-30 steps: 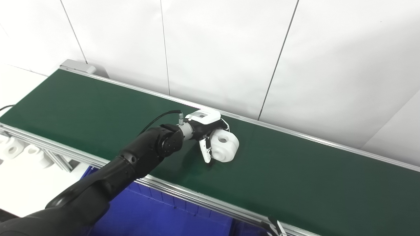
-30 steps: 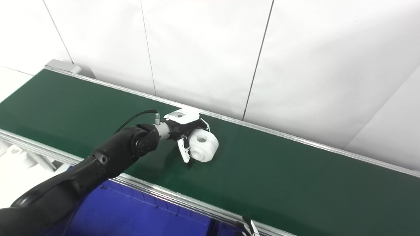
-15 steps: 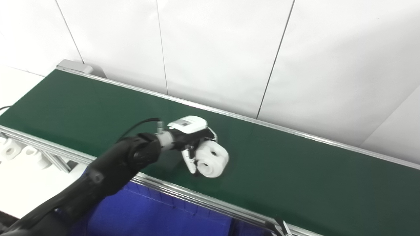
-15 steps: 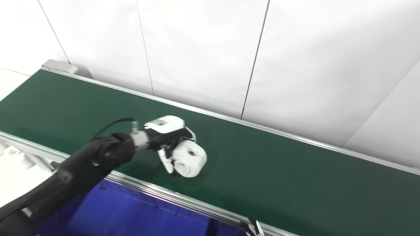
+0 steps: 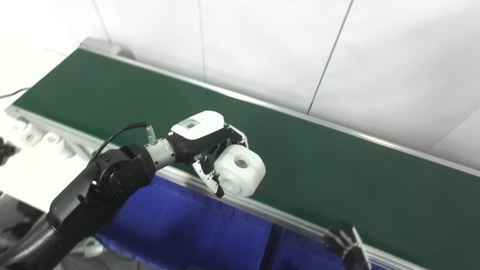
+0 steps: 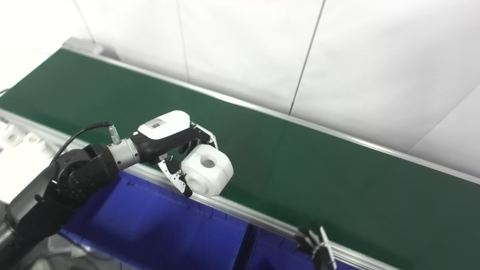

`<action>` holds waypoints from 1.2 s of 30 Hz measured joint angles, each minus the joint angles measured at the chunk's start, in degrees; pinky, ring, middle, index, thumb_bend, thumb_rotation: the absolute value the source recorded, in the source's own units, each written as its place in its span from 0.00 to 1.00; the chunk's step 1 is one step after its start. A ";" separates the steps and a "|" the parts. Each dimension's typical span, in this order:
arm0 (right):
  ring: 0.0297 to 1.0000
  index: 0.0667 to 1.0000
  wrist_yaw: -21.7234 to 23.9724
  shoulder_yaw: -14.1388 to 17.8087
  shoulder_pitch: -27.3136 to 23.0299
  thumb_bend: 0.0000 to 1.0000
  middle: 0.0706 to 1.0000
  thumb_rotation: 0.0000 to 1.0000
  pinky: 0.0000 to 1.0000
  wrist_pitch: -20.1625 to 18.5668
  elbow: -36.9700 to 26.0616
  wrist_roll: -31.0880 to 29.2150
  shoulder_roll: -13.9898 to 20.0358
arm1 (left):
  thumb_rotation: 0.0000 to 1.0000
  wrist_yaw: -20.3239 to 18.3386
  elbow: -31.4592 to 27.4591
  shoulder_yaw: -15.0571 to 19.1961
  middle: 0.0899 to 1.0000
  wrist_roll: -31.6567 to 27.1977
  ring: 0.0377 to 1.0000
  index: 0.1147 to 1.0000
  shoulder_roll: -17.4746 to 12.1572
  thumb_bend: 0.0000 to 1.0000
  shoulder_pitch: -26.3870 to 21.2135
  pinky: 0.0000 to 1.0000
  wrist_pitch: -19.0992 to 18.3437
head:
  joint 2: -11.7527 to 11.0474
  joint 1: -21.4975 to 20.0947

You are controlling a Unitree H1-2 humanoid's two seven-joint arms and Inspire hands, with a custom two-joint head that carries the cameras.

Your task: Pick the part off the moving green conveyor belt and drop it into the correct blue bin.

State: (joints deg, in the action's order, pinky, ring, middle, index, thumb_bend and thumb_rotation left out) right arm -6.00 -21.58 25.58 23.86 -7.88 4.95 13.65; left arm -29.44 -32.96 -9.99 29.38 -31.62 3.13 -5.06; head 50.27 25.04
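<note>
Holding the white part [image 5: 240,171] in a closed grasp, the left robot hand [image 5: 210,144] hangs over the near edge of the green conveyor belt [image 5: 337,165].

The part, a chunky white block with a round hole through its top and another in its front face, sits clear of the belt surface, pinched between thumb and fingers [image 6: 176,179], above the belt's aluminium side rail [image 6: 247,212]. A blue bin [image 6: 157,228] lies just below and in front of it. Only the blurred fingertips of the right robot hand [image 5: 347,245] show at the bottom edge; they are spread and partly open.
</note>
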 measured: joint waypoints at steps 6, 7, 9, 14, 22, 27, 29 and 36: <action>0.73 0.90 4.16 3.82 0.14 0.84 0.78 0.88 0.68 -1.42 -2.58 -2.38 0.49 | 0.00 0.26 -4.10 -0.33 0.37 5.27 0.29 0.46 1.91 0.52 7.59 0.24 0.03 | 1.76 3.35; 0.72 0.89 4.52 4.19 0.13 0.84 0.78 0.88 0.67 -1.45 -2.60 -2.41 0.48 | 0.00 0.67 -4.29 -0.45 0.36 6.43 0.28 0.46 2.50 0.52 8.97 0.23 0.24 | 1.94 3.61; 0.71 0.89 5.43 5.15 0.17 0.84 0.77 0.87 0.66 -1.79 -2.61 -2.49 0.35 | 0.00 0.97 -4.26 -0.88 0.35 8.43 0.25 0.45 3.55 0.52 11.56 0.21 0.77 | 2.03 3.96; 0.71 0.89 7.11 6.24 0.20 0.84 0.77 0.87 0.66 -2.26 -2.91 -2.95 -0.01 | 0.00 3.19 -3.27 -1.15 0.38 10.73 0.26 0.44 4.61 0.52 15.39 0.21 4.76 | 2.20 4.66; 0.71 0.89 9.16 7.81 1.02 0.85 0.77 0.87 0.66 -2.63 -4.00 -3.83 -0.30 | 0.00 4.29 0.49 -2.26 0.39 15.01 0.34 0.45 4.97 0.52 16.19 0.29 7.06 | 2.47 4.93; 0.71 0.89 10.11 8.25 1.29 0.84 0.77 0.87 0.66 -2.67 -4.00 -3.72 -0.99 | 0.00 5.25 2.20 -3.20 0.38 17.99 0.34 0.45 5.96 0.52 15.95 0.32 9.08 | 2.55 4.40; 0.71 0.88 10.40 8.38 1.34 0.85 0.77 0.87 0.66 -2.70 -4.01 -3.58 -1.18 | 0.00 5.69 2.19 -3.76 0.36 19.90 0.32 0.46 6.56 0.52 15.87 0.31 9.99 | 2.55 4.40; 0.70 0.88 11.15 8.82 1.37 0.84 0.76 0.86 0.66 -2.70 -4.03 -3.30 -1.59 | 0.00 5.06 2.11 -3.91 0.42 22.36 0.43 0.44 7.35 0.52 15.73 0.38 10.58 | 2.64 4.14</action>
State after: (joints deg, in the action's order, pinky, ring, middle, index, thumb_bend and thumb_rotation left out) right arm 5.15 -12.76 26.95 21.16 -11.91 1.65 12.06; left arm -24.39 -30.85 -13.90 51.74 -24.27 18.87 5.52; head 52.91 29.18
